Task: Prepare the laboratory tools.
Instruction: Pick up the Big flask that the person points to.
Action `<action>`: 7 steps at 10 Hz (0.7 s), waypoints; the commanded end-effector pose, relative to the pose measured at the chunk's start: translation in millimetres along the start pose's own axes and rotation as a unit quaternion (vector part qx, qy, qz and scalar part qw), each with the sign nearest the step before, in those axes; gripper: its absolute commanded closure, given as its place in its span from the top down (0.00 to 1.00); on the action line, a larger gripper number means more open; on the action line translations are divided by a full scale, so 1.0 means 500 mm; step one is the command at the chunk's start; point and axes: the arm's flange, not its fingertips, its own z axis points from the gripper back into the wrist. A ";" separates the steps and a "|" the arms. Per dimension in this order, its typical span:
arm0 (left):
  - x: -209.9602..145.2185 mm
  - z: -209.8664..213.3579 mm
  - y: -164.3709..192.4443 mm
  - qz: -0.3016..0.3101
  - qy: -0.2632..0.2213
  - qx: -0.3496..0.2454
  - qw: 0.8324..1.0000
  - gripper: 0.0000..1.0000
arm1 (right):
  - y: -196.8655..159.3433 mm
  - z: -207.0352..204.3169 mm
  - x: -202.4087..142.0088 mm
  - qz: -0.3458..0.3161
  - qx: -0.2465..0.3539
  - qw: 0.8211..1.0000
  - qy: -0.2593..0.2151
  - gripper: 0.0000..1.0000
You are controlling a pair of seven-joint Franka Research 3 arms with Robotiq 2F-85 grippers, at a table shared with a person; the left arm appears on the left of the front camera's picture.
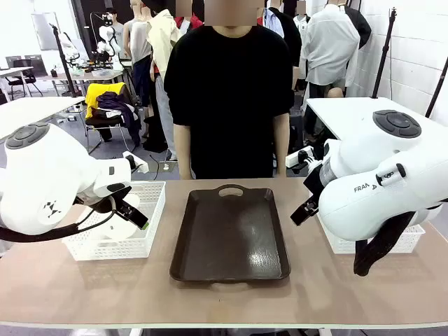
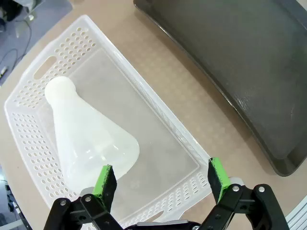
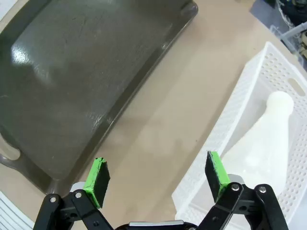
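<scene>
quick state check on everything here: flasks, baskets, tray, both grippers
left flask: in left basket, ungripped
right flask: in right basket, ungripped
left basket: holds one flask
right basket: holds one flask
tray: empty, lying flat
left gripper: open, above its basket
right gripper: open, empty

Dark brown tray (image 1: 231, 234) centred, left gripper (image 1: 128, 207) over left basket (image 1: 151, 225), right basket (image 1: 410, 241) opposite side, person (image 1: 231, 91) behind
</scene>
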 end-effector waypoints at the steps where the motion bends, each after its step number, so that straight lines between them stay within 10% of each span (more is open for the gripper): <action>1: 0.000 0.000 0.000 0.000 0.000 0.000 1.000 1.00 | 0.000 0.000 0.000 0.000 0.000 1.000 0.000 1.00; 7: 0.000 0.000 0.000 0.000 0.000 0.000 1.000 1.00 | 0.000 0.000 0.000 0.000 0.000 1.000 0.000 1.00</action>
